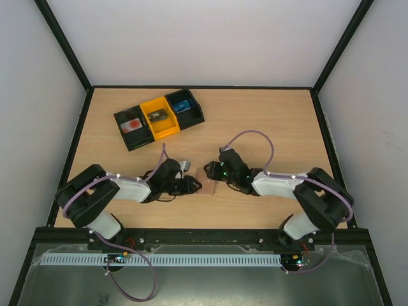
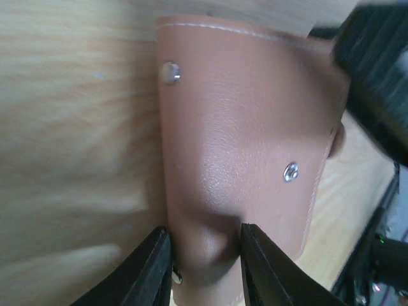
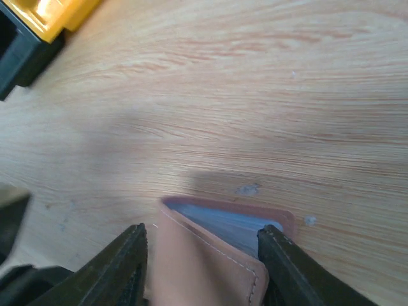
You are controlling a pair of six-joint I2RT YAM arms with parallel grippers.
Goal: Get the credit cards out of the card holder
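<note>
My two tools meet nose to nose over the table [image 1: 274, 121], with the holder [image 1: 209, 183] between their tips. The left gripper [image 1: 193, 185] comes at it from its own side, and the right gripper [image 1: 221, 174] faces it from the other.

On the left wrist camera the holder's brown outside stretches away ahead of the fingers [image 2: 152, 271]. They are clamped on its near edge, and the leather is pinched into a ridge between them. Two metal studs [image 2: 170, 72] show on the face beyond the grip. The right arm is a dark blur at the far end.

On the right wrist camera the holder sits between the fingers [image 3: 121, 271] and fills nearly the whole gap. Its brown flap is lifted, with a pale grey-blue inside showing just ahead of the tips. I cannot tell whether that is lining or a card. The jaws stand apart around it, but I cannot tell whether the pads are pressing on it or only flanking it.

The bins [image 1: 159, 118] lie well ahead of the left tool, apart from both.
</note>
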